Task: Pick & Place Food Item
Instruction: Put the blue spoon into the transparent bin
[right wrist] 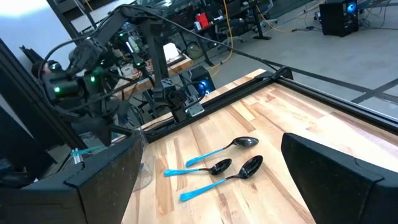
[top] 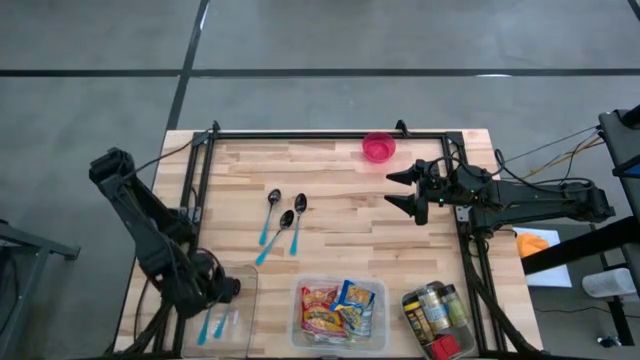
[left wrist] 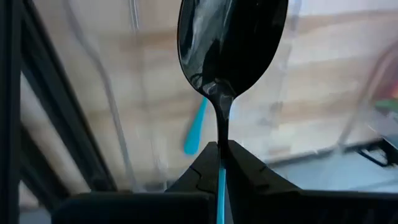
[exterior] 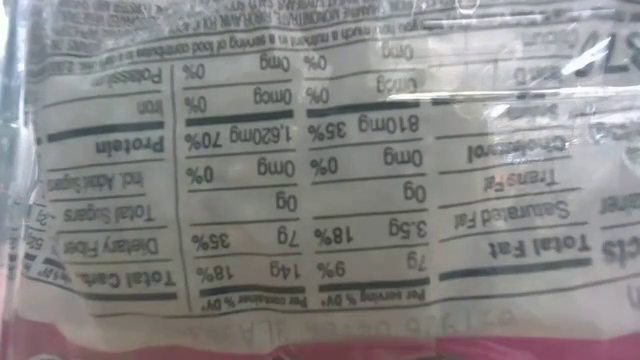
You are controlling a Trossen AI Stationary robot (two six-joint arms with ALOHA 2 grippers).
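Food packets (top: 338, 308) lie in a clear tub (top: 300, 335) at the table's near edge. My left gripper (top: 218, 290) is at the near left, above a second clear tub (top: 245, 300), and is shut on a spoon (left wrist: 230, 50) with a black bowl and a blue handle. More blue-handled spoons (top: 220, 324) lie in that tub; one handle (left wrist: 196, 130) shows below the held spoon. Three more spoons (top: 285, 218) lie on the table's middle. My right gripper (top: 400, 190) hovers open at the far right, holding nothing. My left gripper pinches the spoon's blue handle (left wrist: 221, 180) between its two fingers, close to the black neck. The fingers point steeply down from above and the spoon lies along them, its bowl (left wrist: 231, 37) sticking out past the fingertips. The spoon hangs over the clear tub.
A pink bowl (top: 378, 148) stands at the far edge. A tub of jars and cans (top: 437, 318) sits at the near right. A black frame rail (top: 330, 135) borders the wooden table. A food packet's nutrition label (exterior: 320, 160) fills the low view.
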